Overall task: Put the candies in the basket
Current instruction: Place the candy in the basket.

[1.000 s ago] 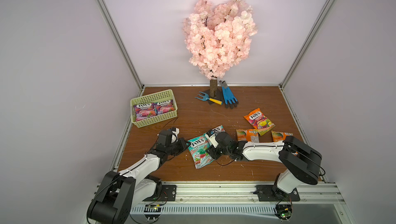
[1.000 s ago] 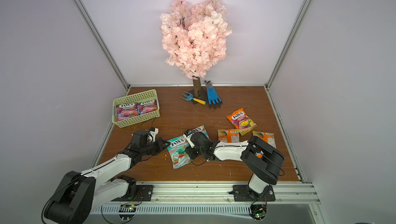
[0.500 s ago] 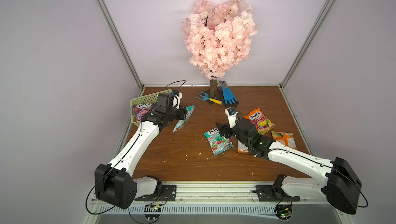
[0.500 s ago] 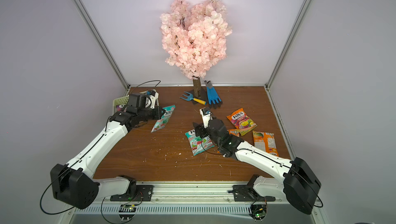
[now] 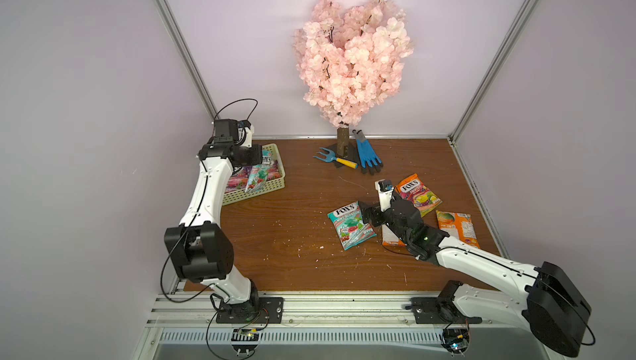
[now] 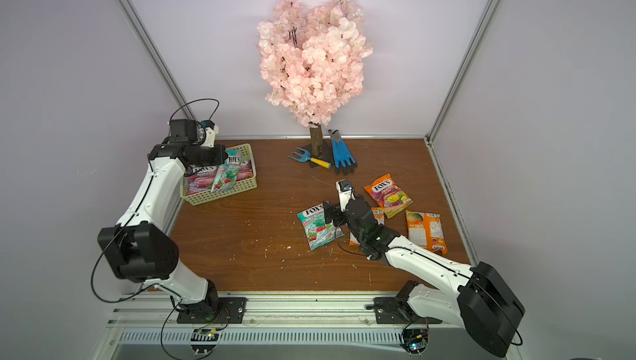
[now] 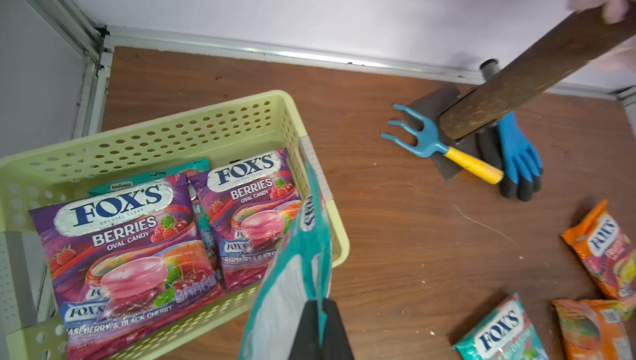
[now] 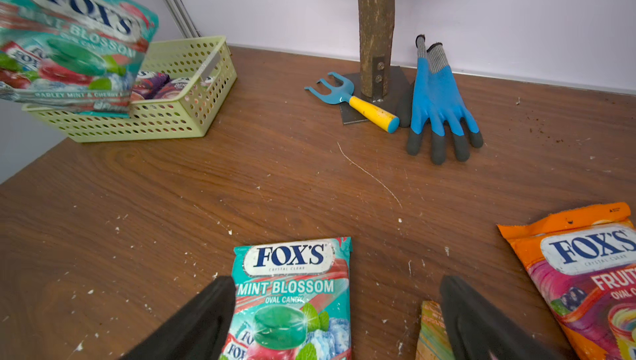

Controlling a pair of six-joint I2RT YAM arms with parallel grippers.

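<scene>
**A:** What do the labels say?

**B:** All "FOX'S Crystal Clear". Two purple bags (image 7: 120, 258) reading "Berries Oval Candy" lie in the basket (image 7: 192, 124). A "Mint Blossom" bag (image 8: 292, 299) and an orange "Fruits" bag (image 8: 592, 282) lie on the worktop (image 8: 275, 176).

**A:** And the surface?

**B:** Brown wood grain with white crumbs, and lilac walls (image 5: 241, 31) behind.

**A:** The grippers?

**B:** The left gripper (image 7: 318, 306) pinches a hanging teal bag (image 7: 296, 262) above the basket's rim. The right gripper (image 8: 335, 282) is spread wide over Mint Blossom, holding nothing.

Pale yellow-green perforated basket (image 6: 220, 197) set upright by the left wall, two purple FOX'S bags (image 7: 124, 248) laid flat inside, teal bag (image 7: 299, 244) hung tilted over its rim, second teal bag (image 5: 349, 225) and three orange bags (image 5: 418, 195) spread flat on the table (image 5: 292, 231), well apart from it.
</scene>
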